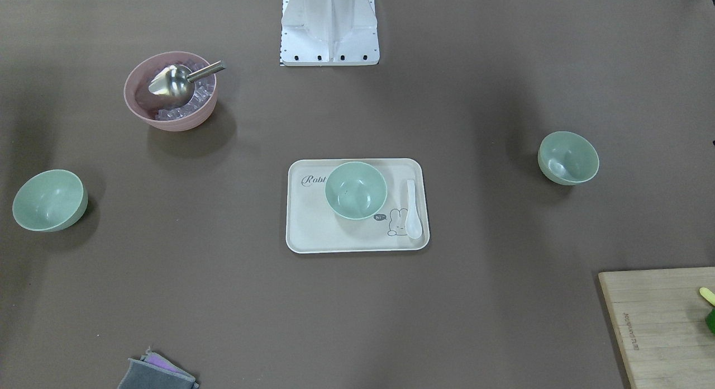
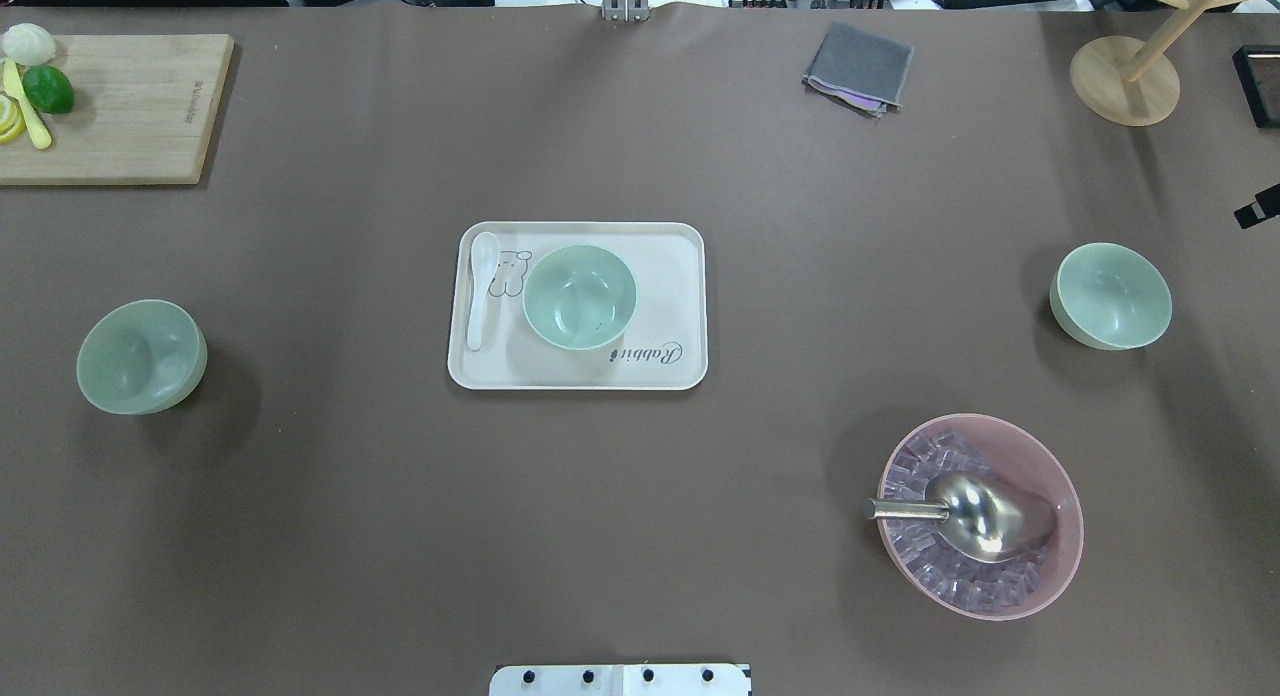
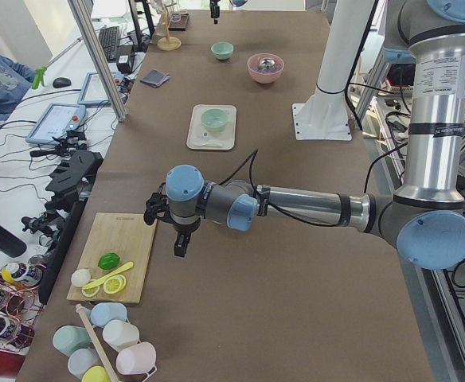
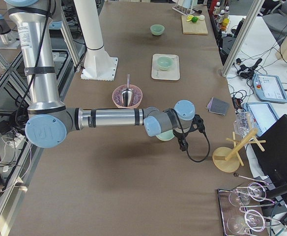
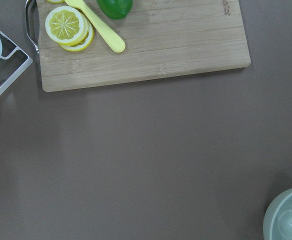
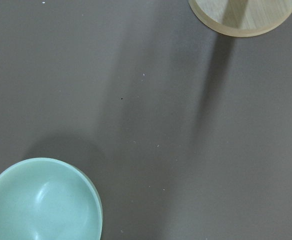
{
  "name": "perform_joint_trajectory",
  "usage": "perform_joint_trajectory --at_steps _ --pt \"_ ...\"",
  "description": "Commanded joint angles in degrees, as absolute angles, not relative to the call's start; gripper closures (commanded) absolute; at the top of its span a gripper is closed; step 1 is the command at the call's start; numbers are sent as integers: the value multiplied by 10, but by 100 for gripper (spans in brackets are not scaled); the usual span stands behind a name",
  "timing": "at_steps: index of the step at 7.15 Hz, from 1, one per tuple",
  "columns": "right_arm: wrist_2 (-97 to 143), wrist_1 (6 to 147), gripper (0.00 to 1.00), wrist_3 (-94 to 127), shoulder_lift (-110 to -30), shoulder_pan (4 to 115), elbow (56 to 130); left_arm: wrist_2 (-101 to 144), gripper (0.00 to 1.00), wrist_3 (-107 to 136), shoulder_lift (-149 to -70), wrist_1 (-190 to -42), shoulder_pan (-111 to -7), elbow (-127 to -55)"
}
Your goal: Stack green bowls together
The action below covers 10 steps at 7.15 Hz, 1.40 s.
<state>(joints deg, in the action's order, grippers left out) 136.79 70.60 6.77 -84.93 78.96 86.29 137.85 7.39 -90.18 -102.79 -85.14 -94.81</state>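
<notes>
Three pale green bowls stand upright and apart on the brown table. One bowl (image 2: 580, 297) sits on the cream tray (image 2: 660, 366). The left bowl (image 2: 141, 356) shows at the bottom right of the left wrist view (image 5: 288, 216). The right bowl (image 2: 1110, 295) shows at the bottom left of the right wrist view (image 6: 41, 200). My left gripper (image 3: 181, 243) hangs above the table near the left bowl and the cutting board. My right gripper (image 4: 183, 145) hangs beside the right bowl (image 4: 165, 135). Both show only in the side views, and they are open.
A white spoon (image 2: 482, 288) lies on the tray beside the bowl. A pink bowl (image 2: 980, 516) with ice and a metal scoop stands at the near right. A cutting board (image 2: 120, 106) with lime and lemon is far left. A grey cloth (image 2: 858, 68) and a wooden stand (image 2: 1122, 80) are at the far right.
</notes>
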Motion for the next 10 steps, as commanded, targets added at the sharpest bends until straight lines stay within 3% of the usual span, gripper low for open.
perform_joint_trajectory --at_steps 1,2,6,7,8,10 --pt "1358 699 4 156 -853 743 878 1377 2 89 -907 -1031 -826 -948" --pt "1354 699 11 160 -850 717 875 1376 2 134 -914 -1051 -806 -948" --pt "1305 700 22 160 -825 651 825 1362 2 184 -915 -1089 -788 -944" --pt "1305 701 44 161 -824 650 822 1363 2 184 -915 -1089 -788 -945" --pt "1307 701 95 160 -819 647 809 1363 2 184 -915 -1089 -788 -946" --pt "1310 700 100 160 -817 648 816 1363 2 185 -915 -1089 -786 -939"
